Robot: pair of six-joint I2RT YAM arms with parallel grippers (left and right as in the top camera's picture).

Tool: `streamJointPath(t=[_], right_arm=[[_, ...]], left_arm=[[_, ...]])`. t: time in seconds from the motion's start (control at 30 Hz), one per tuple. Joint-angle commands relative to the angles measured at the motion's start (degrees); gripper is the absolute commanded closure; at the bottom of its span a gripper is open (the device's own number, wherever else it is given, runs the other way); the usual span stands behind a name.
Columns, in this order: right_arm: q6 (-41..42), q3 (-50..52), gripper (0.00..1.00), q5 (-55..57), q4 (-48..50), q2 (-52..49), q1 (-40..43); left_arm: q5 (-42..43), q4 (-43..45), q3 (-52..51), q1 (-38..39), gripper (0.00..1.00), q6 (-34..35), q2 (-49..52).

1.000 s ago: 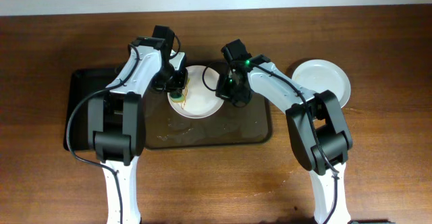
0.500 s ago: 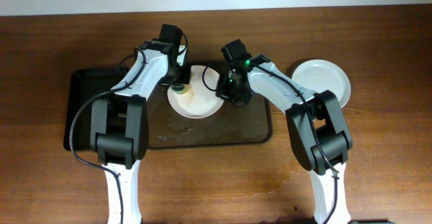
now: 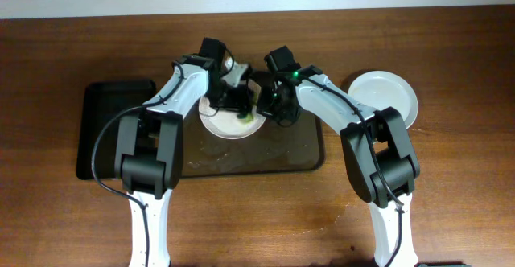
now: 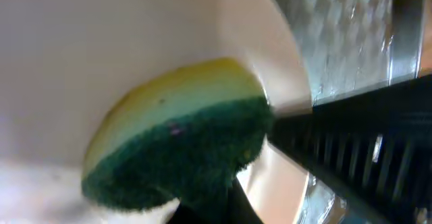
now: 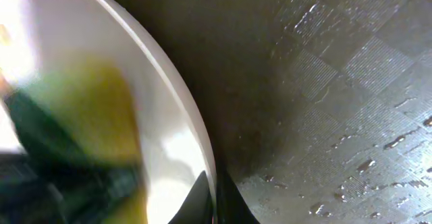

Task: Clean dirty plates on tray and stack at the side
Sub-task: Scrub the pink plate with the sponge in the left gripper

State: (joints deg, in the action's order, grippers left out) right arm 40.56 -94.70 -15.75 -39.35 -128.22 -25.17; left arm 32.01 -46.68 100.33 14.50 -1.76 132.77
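A white plate [image 3: 219,124] lies on the brown tray [image 3: 265,158], in its back middle. My left gripper [image 3: 240,104] is shut on a yellow and green sponge [image 3: 248,116] and presses it on the plate's right side. In the left wrist view the sponge [image 4: 175,143] lies yellow side down on the white plate [image 4: 101,42]. My right gripper [image 3: 268,111] is shut on the plate's right rim. The right wrist view shows the rim [image 5: 177,109] pinched between the fingers [image 5: 214,200], with the blurred sponge [image 5: 88,116] close by. No smears show on the plate.
A stack of white plates [image 3: 385,96] stands on the table at the right. A smaller black tray [image 3: 105,130] lies to the left of the brown tray. The brown tray's floor [image 5: 337,82] is wet with droplets.
My left gripper has carried the sponge across the plate from its left rim to its right side. The right gripper has kept its hold on the rim.
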Motion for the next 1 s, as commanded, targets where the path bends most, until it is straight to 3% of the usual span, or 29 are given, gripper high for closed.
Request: streamJointPath(t=[0.0, 0.03, 0.13, 0.2, 0.23, 0.3, 0.33, 0.4, 0.5, 0.6, 0.67, 0.73, 0.77, 0.83, 0.93, 0.97], right_arm=[[0.2, 0.3, 0.96, 1.0, -0.2, -1.7, -0.4], [0.2, 0.3, 0.96, 1.0, -0.2, -1.7, -0.4], [0.2, 0.3, 0.96, 0.9, -0.2, -1.7, -0.4], [0.2, 0.3, 0.96, 0.9, -0.2, -1.7, -0.4], [0.2, 0.3, 0.96, 0.9, -0.2, -1.7, -0.4], [0.2, 0.3, 0.96, 0.9, -0.2, -1.7, -0.4], [0.2, 0.3, 0.96, 0.7, -0.2, -1.7, -0.4], [0.2, 0.3, 0.96, 0.7, -0.2, -1.7, -0.4], [0.2, 0.3, 0.96, 0.7, -0.3, -1.7, -0.4], [0.2, 0.3, 0.96, 0.7, -0.2, -1.7, -0.4], [0.2, 0.3, 0.96, 0.7, -0.3, -1.7, -0.4], [0.2, 0.3, 0.96, 0.7, -0.2, -1.7, -0.4], [0.2, 0.3, 0.96, 0.7, -0.2, -1.7, -0.4], [0.2, 0.3, 0.96, 0.7, -0.2, -1.7, -0.4], [0.2, 0.3, 0.96, 0.7, -0.3, -1.7, -0.4], [0.2, 0.3, 0.96, 0.7, -0.3, -1.7, -0.4]], left_arm=[[-8.9, 4.3, 0.0, -3.2, 0.99, 9.3, 1.6], [-21.6, 2.9, 0.0, -5.0, 0.99, 13.1, 1.6], [-30.1, -6.4, 0.0, -6.2, 0.99, 13.1, 1.6], [-30.2, -14.3, 0.0, -5.9, 0.99, 13.0, 1.6], [-29.4, -17.2, 0.0, -5.5, 0.99, 12.1, 1.6], [-15.0, -20.2, 0.0, -4.3, 0.99, -2.4, 1.6], [-9.8, -20.1, 0.0, -4.1, 0.99, -6.5, 1.6], [-4.3, -14.8, 0.0, -4.0, 0.99, -8.4, 1.7], [-4.4, -4.5, 0.0, -4.9, 0.99, -5.2, 2.1], [-6.1, 5.2, 0.0, -7.5, 0.99, 3.4, 2.3], [-16.7, 0.0, 0.0, -8.3, 0.99, 9.3, 2.3], [-35.3, -13.1, 0.0, -8.4, 0.99, 17.4, 2.3], [-36.1, -16.3, 0.0, -8.2, 0.99, 17.4, 2.3], [-30.5, -21.3, 0.0, -7.5, 0.99, 13.3, 2.3], [-8.4, -22.1, 0.0, -4.6, 1.00, -7.0, 2.3], [-3.1, -20.3, 0.0, -3.5, 0.99, -10.5, 2.3]])
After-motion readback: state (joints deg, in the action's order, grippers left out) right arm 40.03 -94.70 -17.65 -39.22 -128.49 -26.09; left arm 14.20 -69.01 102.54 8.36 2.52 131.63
